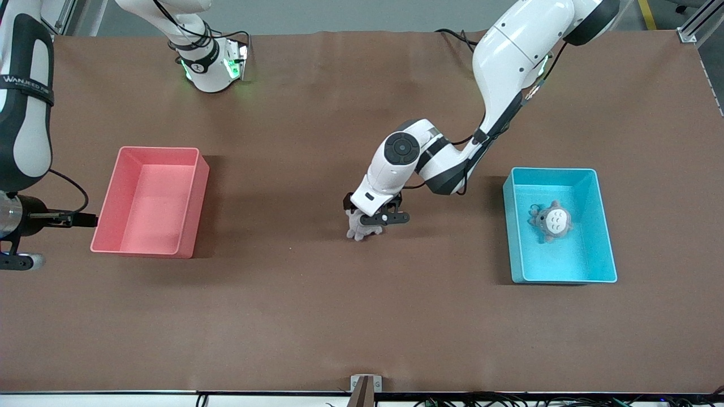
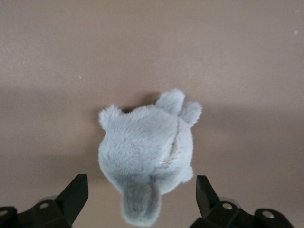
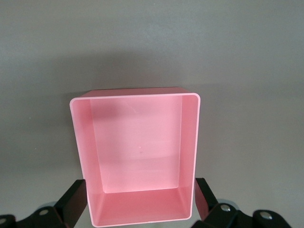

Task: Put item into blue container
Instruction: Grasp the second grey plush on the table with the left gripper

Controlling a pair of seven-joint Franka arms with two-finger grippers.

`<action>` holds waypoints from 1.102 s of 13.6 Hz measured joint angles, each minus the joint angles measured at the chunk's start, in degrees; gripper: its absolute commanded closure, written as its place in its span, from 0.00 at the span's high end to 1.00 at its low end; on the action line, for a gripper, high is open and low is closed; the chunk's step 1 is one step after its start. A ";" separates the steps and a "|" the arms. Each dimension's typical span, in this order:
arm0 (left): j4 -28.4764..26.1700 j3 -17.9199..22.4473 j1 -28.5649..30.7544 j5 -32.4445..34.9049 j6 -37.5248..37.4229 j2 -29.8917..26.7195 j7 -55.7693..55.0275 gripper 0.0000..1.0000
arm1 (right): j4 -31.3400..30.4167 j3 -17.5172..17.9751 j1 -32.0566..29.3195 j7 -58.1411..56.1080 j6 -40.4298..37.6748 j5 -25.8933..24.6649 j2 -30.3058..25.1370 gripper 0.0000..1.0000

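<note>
I see the small grey plush toy (image 2: 145, 156) lying on the brown tabletop (image 1: 317, 316) midway between the bins, its ears pointing toward the front camera. My left gripper (image 1: 378, 219) angles down over it, fingers (image 2: 71, 197) spread either side, not touching. The right gripper (image 3: 140, 209) waits released above the pink rectangular plastic bin (image 3: 189, 142); the bright cyan rectangular plastic bin (image 1: 605, 226) sits at the left arm's end.

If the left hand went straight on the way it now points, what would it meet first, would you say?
Most likely the grey plush toy on the table: the left hand is open, a finger either side of it.
</note>
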 measured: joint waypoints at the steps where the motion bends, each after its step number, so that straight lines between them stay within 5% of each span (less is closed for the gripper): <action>1: 0.20 0.18 -0.04 0.00 0.23 0.49 -1.00 1.00 | -0.05 0.20 0.02 0.00 0.00 -0.02 0.01 1.00; 11: 5.03 0.40 -0.11 0.00 1.29 4.95 -6.58 1.00 | -0.06 0.81 0.15 -0.06 -0.89 0.07 -0.72 1.00; 15: 6.13 0.59 -0.17 0.00 2.53 6.77 -6.60 0.98 | -5.22 0.79 0.11 -0.07 -1.03 0.08 -5.91 1.00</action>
